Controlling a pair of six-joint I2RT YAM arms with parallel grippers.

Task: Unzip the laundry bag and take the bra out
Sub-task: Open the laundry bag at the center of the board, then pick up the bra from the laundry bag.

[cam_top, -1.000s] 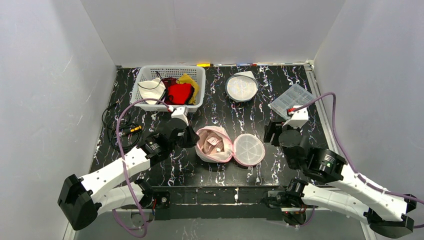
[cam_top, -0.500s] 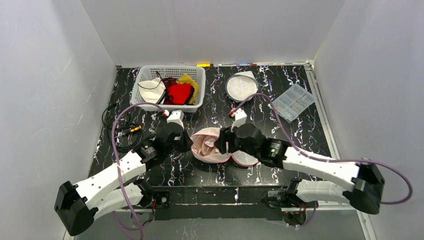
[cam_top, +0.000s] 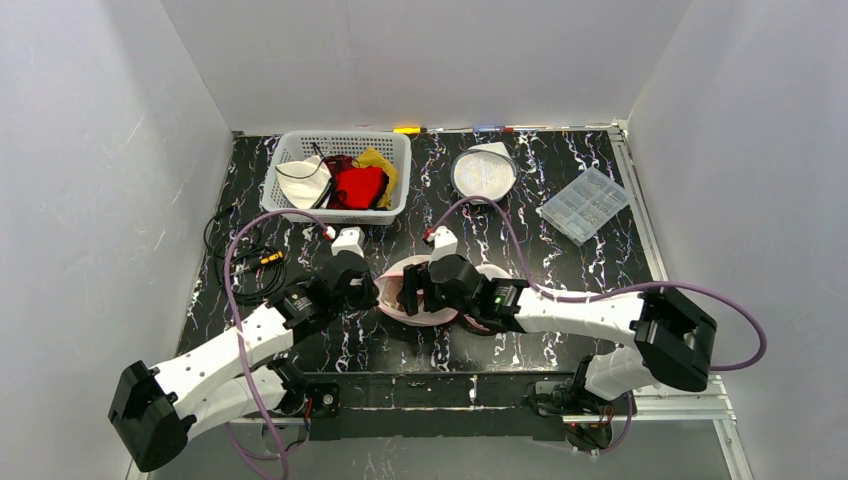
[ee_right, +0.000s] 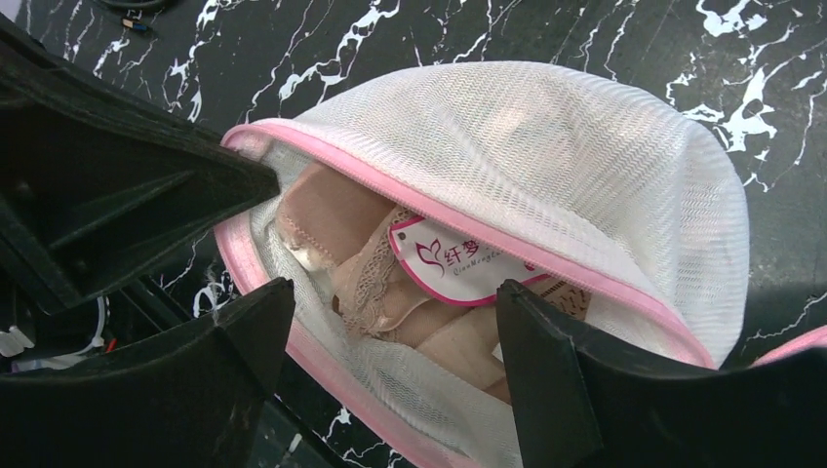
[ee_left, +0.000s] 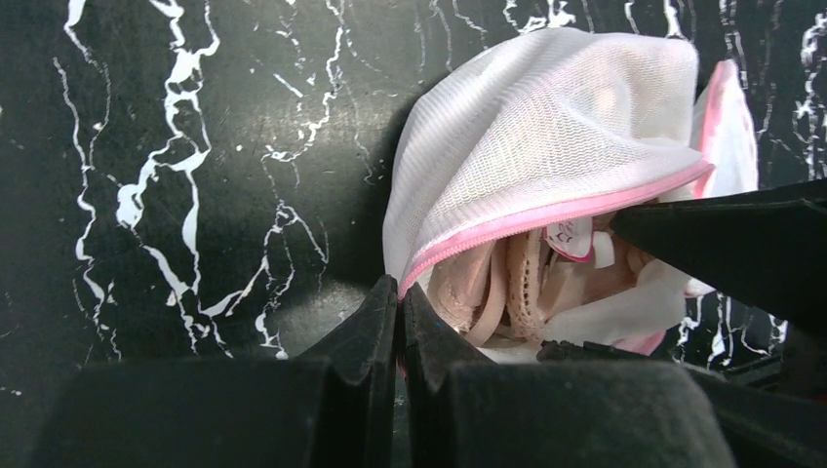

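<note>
The white mesh laundry bag with pink zip trim (ee_right: 546, 156) lies at the centre of the top view on the black marbled surface (ee_left: 293, 58). Its zip is parted and its mouth gapes. The left gripper (ee_left: 400, 294) has its jaws pressed narrow on the pink rim at the bag's left edge, seemingly to anchor the bag and prop the opening. The right gripper (ee_right: 395, 302) hangs over that opening with jaws spread wide, 1 finger on each side of the beige lace bra (ee_right: 361, 278). The bra sits inside the bag beneath the upper flap, with its white printed tag (ee_right: 458, 258) on top. Unzipping looks done and removal is the step in hand. The right jaws would need to close on lace, not on mesh or tag.
</note>
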